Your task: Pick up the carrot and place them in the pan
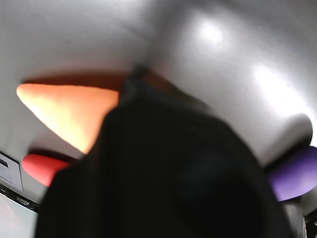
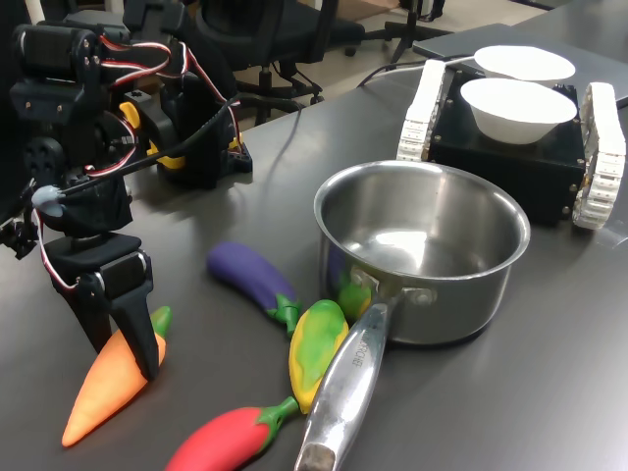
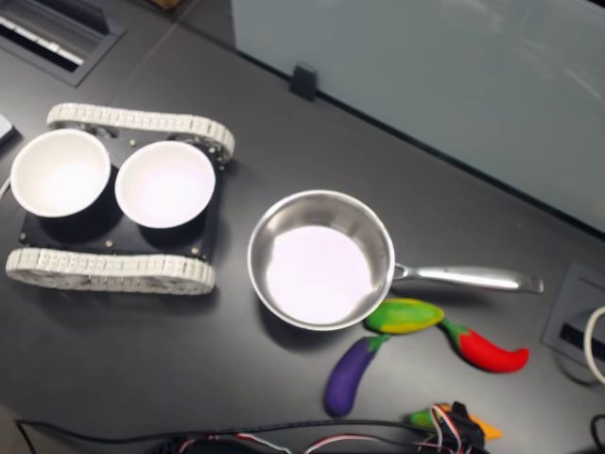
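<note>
Toy carrot [image 2: 110, 386] lying on the dark table [image 2: 549, 392] at the first exterior view's lower left, pointed end toward the camera, green stem end away, well apart from the saucepan [image 2: 422, 245]. Gripper [image 2: 126, 355] lowered over the thick stem-side part, one black finger [image 2: 140, 339] pressed against the orange flank, the other on the far side; jaws about half open and straddling the body, yet firm closure impossible to confirm. Wrist view mostly blocked by the blurred black finger, with the carrot's pointed end, a red toy chilli [image 1: 42, 167] and a purple toy aubergine [image 1: 297, 173] at the edges. Probable handling: light, stiff, smooth moulded plastic, slippery along the taper, hence best held across the widest section near the stem, where parallel pads meet the least slope. Pan empty, handle toward the toys, yellow-green toy corn [image 2: 316, 348] beside that handle. Two white bowls [image 2: 517, 106] seated on a tracked black base [image 2: 510, 162] behind. Small printed writing on the pan handle in the first exterior view.
</note>
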`<state>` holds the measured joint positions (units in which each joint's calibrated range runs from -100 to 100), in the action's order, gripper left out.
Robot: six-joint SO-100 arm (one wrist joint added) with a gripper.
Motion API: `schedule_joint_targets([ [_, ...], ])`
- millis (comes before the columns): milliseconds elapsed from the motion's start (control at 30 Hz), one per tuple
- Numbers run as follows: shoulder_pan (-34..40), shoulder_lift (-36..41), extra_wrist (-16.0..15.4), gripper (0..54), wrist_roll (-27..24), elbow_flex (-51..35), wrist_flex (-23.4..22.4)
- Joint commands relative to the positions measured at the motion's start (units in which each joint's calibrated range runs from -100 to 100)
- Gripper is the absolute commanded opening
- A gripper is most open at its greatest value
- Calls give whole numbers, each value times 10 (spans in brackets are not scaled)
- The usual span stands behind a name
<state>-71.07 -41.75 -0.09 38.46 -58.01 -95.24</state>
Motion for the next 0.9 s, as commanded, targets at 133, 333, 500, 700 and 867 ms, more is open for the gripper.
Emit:
schedule_joint_targets([
  [133,-8,18,14,231,-4,-16,30],
  [333,-11,16,19,183,-5,-11,43],
  [500,-7,16,25,162,-4,-8,43],
  [700,-8,15,29,190,-6,-8,50],
  [867,-7,13,37,183,-5,-5,56],
])
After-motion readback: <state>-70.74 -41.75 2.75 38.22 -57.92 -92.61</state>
